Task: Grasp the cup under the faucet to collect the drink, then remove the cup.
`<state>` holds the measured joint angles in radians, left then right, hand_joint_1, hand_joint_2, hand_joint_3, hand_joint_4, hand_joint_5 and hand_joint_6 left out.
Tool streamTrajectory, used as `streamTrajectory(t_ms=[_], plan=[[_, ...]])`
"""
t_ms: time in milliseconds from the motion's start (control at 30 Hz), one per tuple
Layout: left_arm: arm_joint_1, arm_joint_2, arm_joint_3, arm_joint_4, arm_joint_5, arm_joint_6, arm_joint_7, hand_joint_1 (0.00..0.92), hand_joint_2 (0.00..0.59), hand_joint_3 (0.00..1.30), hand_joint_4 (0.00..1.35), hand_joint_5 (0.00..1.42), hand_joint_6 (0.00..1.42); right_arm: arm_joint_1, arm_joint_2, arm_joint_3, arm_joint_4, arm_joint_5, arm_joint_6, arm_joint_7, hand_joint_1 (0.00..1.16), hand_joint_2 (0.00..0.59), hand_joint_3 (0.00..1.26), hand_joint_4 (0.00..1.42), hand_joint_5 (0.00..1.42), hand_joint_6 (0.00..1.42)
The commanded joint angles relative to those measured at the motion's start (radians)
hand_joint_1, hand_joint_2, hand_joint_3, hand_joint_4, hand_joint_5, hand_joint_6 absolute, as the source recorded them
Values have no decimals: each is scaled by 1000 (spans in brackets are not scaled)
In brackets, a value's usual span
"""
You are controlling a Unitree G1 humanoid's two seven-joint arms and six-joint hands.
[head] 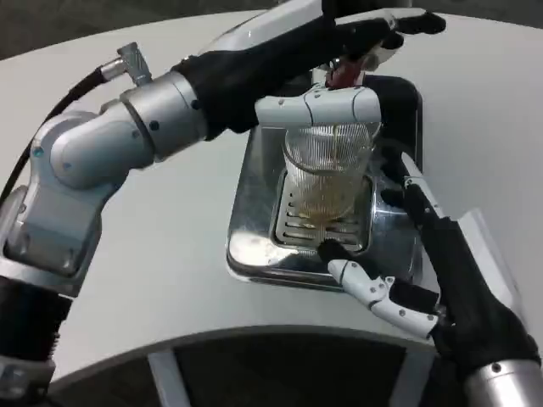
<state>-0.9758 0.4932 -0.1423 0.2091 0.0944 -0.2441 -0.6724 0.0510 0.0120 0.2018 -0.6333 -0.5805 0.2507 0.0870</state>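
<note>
**Ana:** While the white desk takes up most of the view, the work sits on the shiny metal drip tray in the middle of it. What do you make of progress?

**Ben:** About midway, I'd judge. On the tray's slotted grate stands the ribbed clear cup, upright, right below the dispenser's outlet, so the placing part looks done. Amber liquid shows in the lower part of the cup, well short of the rim.

**Ana:** So collecting is under way or just finished?

**Ben:** I can't see a stream, so I can't tell whether it's pouring now. The left robot hand reaches over the cup's top, up by a reddish piece that I take for the tap lever; it seems to rest on or press it, but whether its fingers close on it I cannot tell.

**Ana:** And the right one?

**Ben:** The right robot hand comes in from the lower right. Its fingers are spread, one set near the cup's right side, the thumb held in the air above the tray, in front of the cup. They sit beside the glass, not wrapped around it, and I see no firm hold.

**Ana:** What remains, then?

**Ben:** Closing properly on the cup, finishing the fill if needed, then lifting it clear of the grate and out from under the faucet.
</note>
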Motion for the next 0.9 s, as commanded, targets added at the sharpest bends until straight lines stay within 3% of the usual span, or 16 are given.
streamTrajectory(t_ms=[33,333,900], plan=[[8,12,-32,11,24,-14,-32,0,90,140,27,98,187,-41,5,8,56,12,-7,-31,691,269,47,66,133,198],[-5,10,-45,21,26,-24,-31,0,95,140,28,98,187,-112,4,6,125,22,2,-67,685,260,47,66,133,194],[-9,15,-45,54,22,-52,-31,0,95,149,28,98,187,-162,3,6,188,13,4,-135,682,258,56,66,133,184]])
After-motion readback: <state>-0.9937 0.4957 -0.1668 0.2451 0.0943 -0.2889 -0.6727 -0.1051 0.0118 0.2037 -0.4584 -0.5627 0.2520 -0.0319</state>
